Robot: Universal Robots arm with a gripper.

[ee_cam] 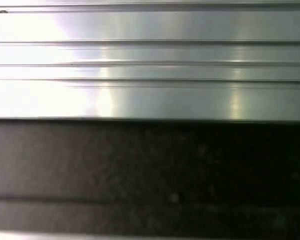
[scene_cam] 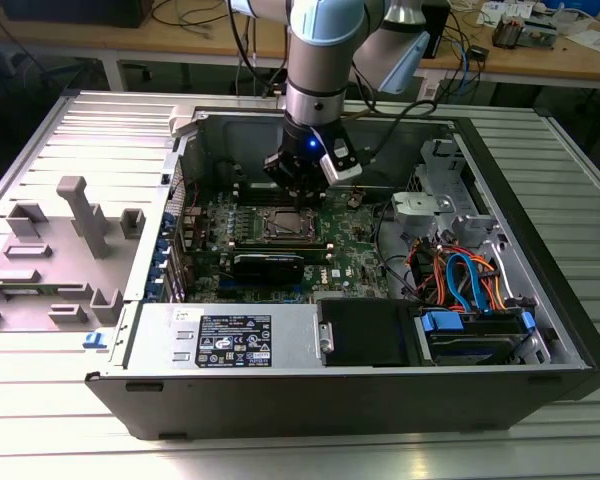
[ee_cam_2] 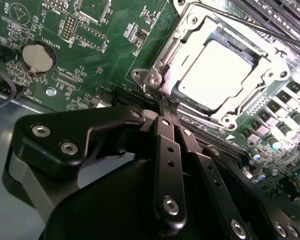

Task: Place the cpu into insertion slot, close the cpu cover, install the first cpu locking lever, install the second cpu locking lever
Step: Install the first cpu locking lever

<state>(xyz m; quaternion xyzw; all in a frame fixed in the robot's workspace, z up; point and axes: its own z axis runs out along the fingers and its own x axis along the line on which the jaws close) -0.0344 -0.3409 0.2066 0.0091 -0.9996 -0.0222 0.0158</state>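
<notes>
The cpu [ee_cam_2: 220,70], a bright silvery square, lies in the socket on the green motherboard [ee_cam_2: 105,55]. The cpu cover [ee_cam_2: 270,82], a silver frame plate, lies down around it with the chip showing through its window. A thin wire locking lever [ee_cam_2: 250,27] runs along the socket's far side. My gripper [ee_cam_2: 166,106] has its black fingers [ee_cam_2: 162,145] pressed together, with the tips at the socket's corner beside a screw [ee_cam_2: 154,80]. In the exterior view the gripper [scene_cam: 302,205] hangs just over the socket [scene_cam: 283,228] inside the open computer case.
A coin battery [ee_cam_2: 37,56] sits on the board away from the socket. A black graphics card [scene_cam: 268,264], a power supply [scene_cam: 235,340] and a bundle of orange and blue cables [scene_cam: 465,280] fill the case [scene_cam: 520,200]. A grey fixture [scene_cam: 75,230] stands at the exterior view's left. Ribbed metal [ee_cam: 150,60] lies close.
</notes>
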